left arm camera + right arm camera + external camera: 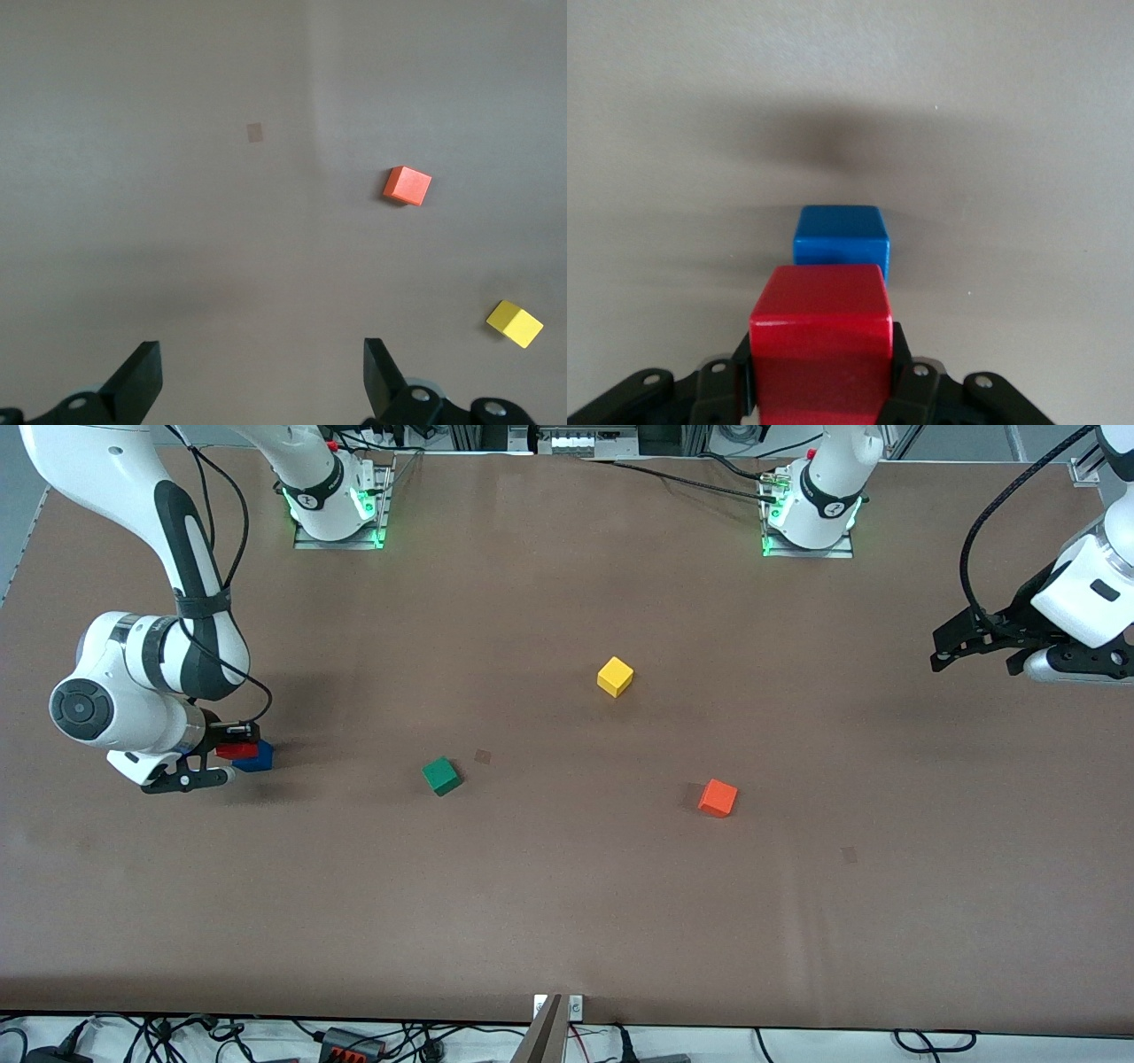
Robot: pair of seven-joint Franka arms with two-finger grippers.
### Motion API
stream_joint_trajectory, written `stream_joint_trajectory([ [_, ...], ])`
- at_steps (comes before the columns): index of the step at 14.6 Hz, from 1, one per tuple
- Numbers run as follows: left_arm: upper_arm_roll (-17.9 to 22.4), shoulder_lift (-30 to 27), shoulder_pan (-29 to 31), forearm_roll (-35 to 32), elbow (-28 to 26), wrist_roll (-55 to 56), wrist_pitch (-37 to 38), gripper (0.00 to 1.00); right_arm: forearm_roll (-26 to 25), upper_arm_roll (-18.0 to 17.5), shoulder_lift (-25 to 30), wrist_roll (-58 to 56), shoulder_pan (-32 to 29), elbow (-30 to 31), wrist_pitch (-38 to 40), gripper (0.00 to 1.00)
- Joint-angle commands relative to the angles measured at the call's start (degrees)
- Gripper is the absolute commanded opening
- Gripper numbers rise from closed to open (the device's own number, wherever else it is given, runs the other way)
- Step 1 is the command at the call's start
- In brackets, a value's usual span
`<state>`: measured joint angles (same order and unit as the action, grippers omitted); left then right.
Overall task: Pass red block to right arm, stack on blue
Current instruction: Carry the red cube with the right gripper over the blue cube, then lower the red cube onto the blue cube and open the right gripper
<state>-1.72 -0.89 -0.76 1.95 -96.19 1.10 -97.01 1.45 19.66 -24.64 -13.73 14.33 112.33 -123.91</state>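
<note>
R gripper (232,751): clamped on the red block, low at the right arm's end of the table, just beside/over the blue cube
Red block (236,750): held betw. R fingers (908,372), pinched on both sides; not resting on the blue cube, which shows just past it in the right wrist view
Blue cube (255,756): on the table near the edge at the right arm's end, partly hidden by red block + gripper in front view; top face bare in the right wrist view
Contact red/blue: can't tell
L gripper (941,646): jaws wide apart, holding nothing, up in the air over the table edge at the left arm's end; arm waits
Green cube (441,775): mid-table, toward right arm's end
Yellow cube (615,676): about table centre, farther from front cam than the green cube
Orange cube (718,797): toward left arm's end, nearer front cam than the yellow cube
Table (567,921): brown surface; all loose cubes well apart
</note>
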Motion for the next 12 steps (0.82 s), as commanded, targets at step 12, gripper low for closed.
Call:
stream_joint_trajectory([
  [12,-0.3,2.2,-0.12,-1.33,4.78,0.92,2.61,1.0,-0.75,-0.24,0.73,1.6,-0.53,2.2,-3.0,0.0],
])
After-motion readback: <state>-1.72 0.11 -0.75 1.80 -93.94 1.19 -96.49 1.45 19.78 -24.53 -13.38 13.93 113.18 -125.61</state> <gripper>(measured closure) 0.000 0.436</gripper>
